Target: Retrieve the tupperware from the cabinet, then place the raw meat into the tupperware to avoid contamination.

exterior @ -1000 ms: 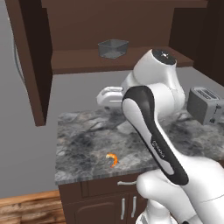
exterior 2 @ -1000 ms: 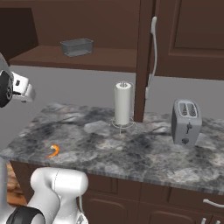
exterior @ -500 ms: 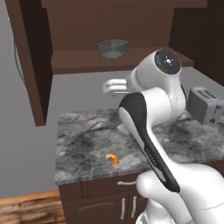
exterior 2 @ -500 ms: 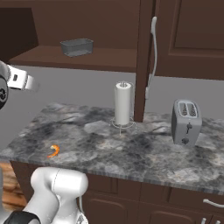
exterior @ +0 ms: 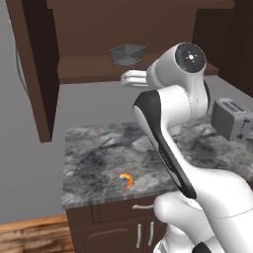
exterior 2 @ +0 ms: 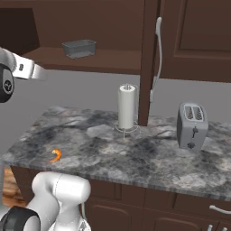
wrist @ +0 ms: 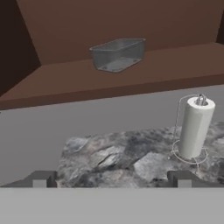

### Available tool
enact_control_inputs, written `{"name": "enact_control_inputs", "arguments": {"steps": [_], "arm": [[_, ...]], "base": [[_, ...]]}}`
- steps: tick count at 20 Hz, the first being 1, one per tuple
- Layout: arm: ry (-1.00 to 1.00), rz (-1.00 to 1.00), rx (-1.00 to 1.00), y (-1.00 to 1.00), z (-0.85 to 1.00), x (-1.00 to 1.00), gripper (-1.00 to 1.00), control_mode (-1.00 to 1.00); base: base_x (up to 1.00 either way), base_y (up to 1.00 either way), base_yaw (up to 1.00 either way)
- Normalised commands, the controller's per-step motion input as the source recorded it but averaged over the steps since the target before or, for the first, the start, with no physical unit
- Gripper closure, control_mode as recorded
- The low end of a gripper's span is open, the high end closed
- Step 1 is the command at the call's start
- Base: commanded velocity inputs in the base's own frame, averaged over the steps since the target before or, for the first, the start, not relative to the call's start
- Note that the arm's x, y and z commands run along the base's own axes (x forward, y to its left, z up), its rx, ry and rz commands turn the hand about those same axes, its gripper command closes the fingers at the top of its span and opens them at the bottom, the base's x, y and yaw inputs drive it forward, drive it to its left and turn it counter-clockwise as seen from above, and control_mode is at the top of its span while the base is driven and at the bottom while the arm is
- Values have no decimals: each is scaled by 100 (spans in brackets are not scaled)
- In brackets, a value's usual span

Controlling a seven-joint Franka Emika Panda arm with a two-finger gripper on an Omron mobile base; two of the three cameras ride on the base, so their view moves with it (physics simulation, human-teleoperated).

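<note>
The tupperware (wrist: 118, 54), a small grey see-through tub, stands on the open cabinet's shelf (wrist: 131, 76). In the left base view the tupperware (exterior: 127, 53) lies just above and beyond my white hand (exterior: 134, 78). My gripper (wrist: 111, 181) is open, nothing between its dark fingertips (wrist: 41, 179), and sits below and short of the shelf edge. The raw meat (exterior: 127, 181), a tiny orange shrimp, lies on the grey stone counter (exterior: 94, 163) near its front edge. From the right base view I see the tupperware (exterior 2: 79, 48) and the shrimp (exterior 2: 55, 156) too.
A paper towel roll (exterior 2: 127, 108) stands upright on the counter behind the middle, and a silver toaster (exterior 2: 192, 125) to its right. The cabinet's open door (exterior: 29, 64) hangs at the left. Another open door with a long silver handle (exterior 2: 158, 49) is right of the shelf.
My hand has risen from over the counter to just below the shelf edge, closer to the tupperware. The jaws stayed open. Nothing on the counter moved.
</note>
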Motion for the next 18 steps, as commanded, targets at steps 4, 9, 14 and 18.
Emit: {"name": "enact_control_inputs", "arguments": {"steps": [4, 9, 14, 18], "arm": [[-6, -7, 0, -22, 35, 33, -100, -100], [-5, -4, 0, -15, 15, 49, -100, -100], [-3, -2, 0, -16, 1, 58, -100, -100], [-4, -3, 0, -22, 6, 61, -100, -100]], "base": [[0, 0, 0], [0, 0, 0], [0, 0, 0], [0, 0, 0]]}}
